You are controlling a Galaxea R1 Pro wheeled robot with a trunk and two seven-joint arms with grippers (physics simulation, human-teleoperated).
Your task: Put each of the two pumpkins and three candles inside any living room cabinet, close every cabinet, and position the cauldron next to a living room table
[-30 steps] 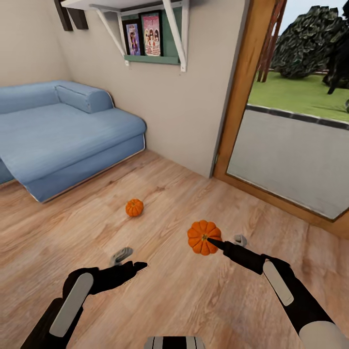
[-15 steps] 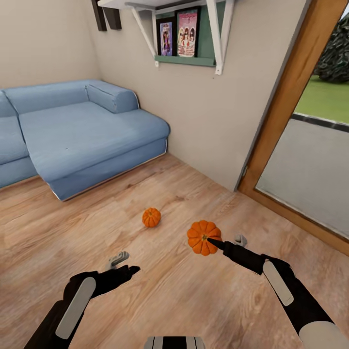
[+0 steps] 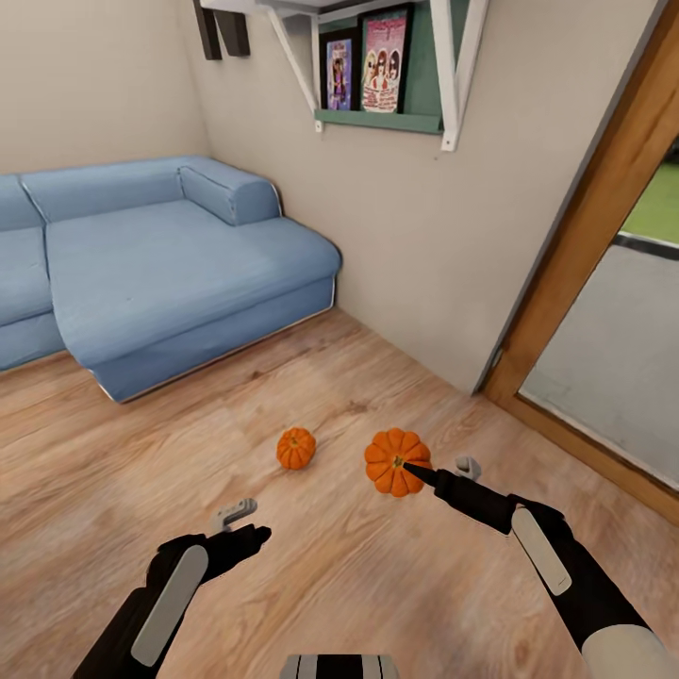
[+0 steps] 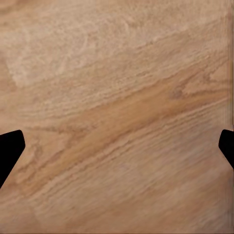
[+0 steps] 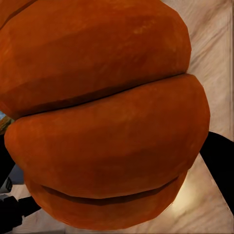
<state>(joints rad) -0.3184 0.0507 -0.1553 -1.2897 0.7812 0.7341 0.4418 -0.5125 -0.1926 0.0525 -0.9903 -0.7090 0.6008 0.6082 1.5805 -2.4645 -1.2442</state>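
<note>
Ribbed round orange pumpkin (image 3: 397,461), held at the tip of my right gripper (image 3: 422,473): my jaws are clamped on it, one dark finger (image 5: 222,165) showing at its flank in the right wrist view, where its ribs (image 5: 105,112) bulge close to the lens. It hangs clear of the light wood plank floor (image 3: 377,585). A second, smaller-looking ribbed orange pumpkin (image 3: 296,448) sits on the floor near the held one, on the side toward my left arm and a little farther from me. My left gripper (image 3: 247,528) hovers low over bare planks, nearer me than that pumpkin, jaws spread wide apart with the black fingertips (image 4: 10,146) at the edges of the left wrist view. Beyond both hands: a blue fabric corner sofa (image 3: 160,264), a beige wall with a green-and-white bracket shelf (image 3: 387,113), and past my right hand a wooden-framed glass door (image 3: 585,255).
</note>
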